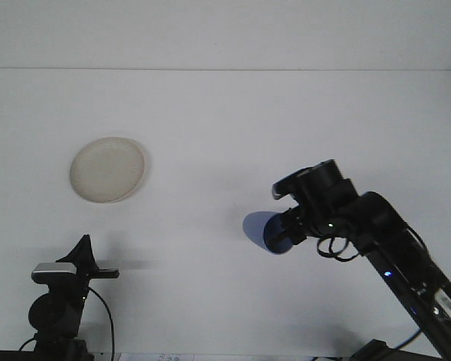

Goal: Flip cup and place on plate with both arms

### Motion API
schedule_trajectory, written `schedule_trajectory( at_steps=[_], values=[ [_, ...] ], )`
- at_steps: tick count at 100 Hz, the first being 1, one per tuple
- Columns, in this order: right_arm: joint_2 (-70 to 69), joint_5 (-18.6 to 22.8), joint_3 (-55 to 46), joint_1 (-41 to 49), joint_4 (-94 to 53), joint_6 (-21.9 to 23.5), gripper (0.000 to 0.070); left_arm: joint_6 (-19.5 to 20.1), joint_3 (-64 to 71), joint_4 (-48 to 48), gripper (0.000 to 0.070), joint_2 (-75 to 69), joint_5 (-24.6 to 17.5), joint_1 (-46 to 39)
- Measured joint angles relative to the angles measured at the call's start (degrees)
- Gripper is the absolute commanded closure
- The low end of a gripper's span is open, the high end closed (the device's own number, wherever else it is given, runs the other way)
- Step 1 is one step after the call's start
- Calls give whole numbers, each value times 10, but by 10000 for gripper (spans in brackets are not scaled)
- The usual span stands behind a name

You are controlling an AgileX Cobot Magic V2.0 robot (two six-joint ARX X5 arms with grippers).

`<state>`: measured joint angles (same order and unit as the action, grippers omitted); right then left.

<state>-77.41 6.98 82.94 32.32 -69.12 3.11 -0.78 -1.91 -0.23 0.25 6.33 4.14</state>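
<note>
The right arm (391, 248) reaches in from the lower right corner and stretches out over the middle of the white worktop (225, 135); its jaws (282, 232) are clamped on a blue cup (261, 232), which is held in the air, tipped over on its side; the cup's rounded end points to the left, away from the wrist, and the end nearest the wrist is the open mouth, with a black finger inside it; a faint shadow lies on the worktop above and to the left of the cup.

The plate (107, 169) sits on the left half of the worktop, pale cream and round, flat on the surface, with nothing on it; it is well apart from the cup, up and to the left of it.

The left arm (59, 301) stays low at the bottom left corner, below the plate and well apart from it; its jaws (85, 256) hold nothing; one dark finger points upward and another runs out to the right, so they stand wide apart; a thin black cable (105, 316) loops down beside the arm's base.

A small green light (330, 223) glows on the right wrist, and a loop of black wire hangs under it.
</note>
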Motion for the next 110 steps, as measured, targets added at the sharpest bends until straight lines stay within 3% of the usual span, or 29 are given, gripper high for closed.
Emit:
schedule_trajectory(
  at_steps=[13, 27, 57, 110],
  values=[
    [-79, -37, 29, 65, -28, -15, 698, 0, 0, 0, 685, 0, 0, 0],
    [-148, -42, 51, 116, -31, -28, 698, 0, 0, 0, 685, 0, 0, 0],
    [-265, -113, 167, 175, -78, -53, 698, 0, 0, 0, 685, 0, 0, 0],
    [-284, -110, 188, 186, -78, -59, 698, 0, 0, 0, 685, 0, 0, 0]
  ],
)
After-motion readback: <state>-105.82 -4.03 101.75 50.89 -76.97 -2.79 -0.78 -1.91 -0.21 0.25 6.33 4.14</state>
